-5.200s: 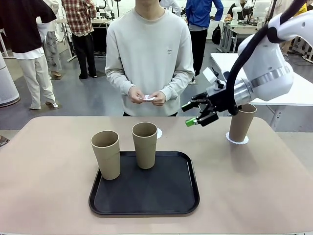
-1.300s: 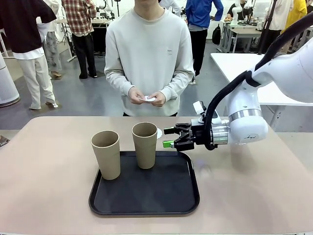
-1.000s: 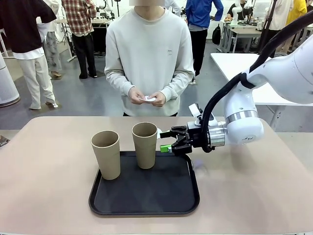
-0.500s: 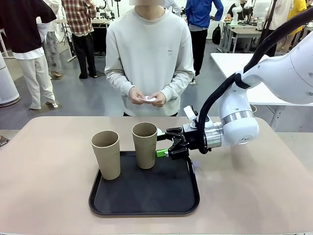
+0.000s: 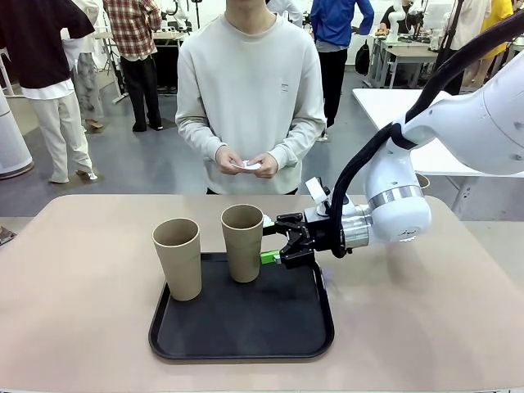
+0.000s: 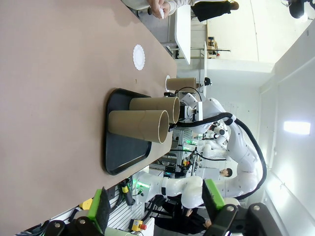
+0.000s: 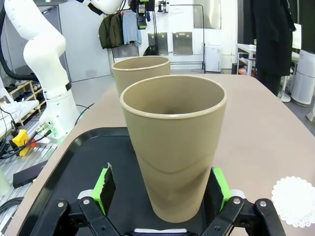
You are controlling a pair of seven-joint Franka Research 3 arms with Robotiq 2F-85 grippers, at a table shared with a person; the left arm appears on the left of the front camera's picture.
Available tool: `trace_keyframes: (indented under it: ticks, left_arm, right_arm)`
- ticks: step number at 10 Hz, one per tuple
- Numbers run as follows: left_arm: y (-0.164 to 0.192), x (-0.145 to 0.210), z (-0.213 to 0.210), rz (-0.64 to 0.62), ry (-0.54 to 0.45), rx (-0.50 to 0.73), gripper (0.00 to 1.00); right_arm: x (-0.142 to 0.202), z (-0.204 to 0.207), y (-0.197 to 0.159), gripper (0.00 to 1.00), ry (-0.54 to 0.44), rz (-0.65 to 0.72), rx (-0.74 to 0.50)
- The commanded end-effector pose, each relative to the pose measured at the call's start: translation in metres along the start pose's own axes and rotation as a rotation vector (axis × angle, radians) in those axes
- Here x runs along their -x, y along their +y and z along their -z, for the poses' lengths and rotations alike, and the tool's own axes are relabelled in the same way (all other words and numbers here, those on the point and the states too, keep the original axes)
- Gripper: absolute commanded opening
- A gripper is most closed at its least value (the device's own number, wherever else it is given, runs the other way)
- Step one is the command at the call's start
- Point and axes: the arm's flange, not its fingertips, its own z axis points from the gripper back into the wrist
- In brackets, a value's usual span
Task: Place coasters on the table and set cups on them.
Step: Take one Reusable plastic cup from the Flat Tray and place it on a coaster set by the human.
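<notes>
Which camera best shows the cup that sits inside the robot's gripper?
Right wrist view: the cup looms close inside the open right gripper. Front view shows it small, on the tray; left wrist view, far off, sideways.

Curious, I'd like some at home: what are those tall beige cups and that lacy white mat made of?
The tall tapered beige-brown cups look like matte plastic or fibre composite: dull, thick-rimmed. The round white scalloped coaster looks like thin paper: flat, lacy-edged.

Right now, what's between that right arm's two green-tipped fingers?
A beige cup, upright on the black tray; the right wrist view shows the fingers of the open right gripper either side of it.
</notes>
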Motion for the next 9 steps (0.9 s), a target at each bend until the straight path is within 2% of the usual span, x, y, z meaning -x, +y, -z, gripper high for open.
trace_keyframes:
  ticks: [1,9]
  left_arm:
    - [-0.002,0.000,-0.002,0.007,-0.005,0.022,1.00]
    - [-0.002,0.000,-0.002,0.007,-0.005,0.022,1.00]
  right_arm:
    - [0.005,0.004,-0.010,1.00,0.004,-0.026,0.019]
    - [0.010,0.020,-0.025,1.00,0.024,-0.003,-0.040]
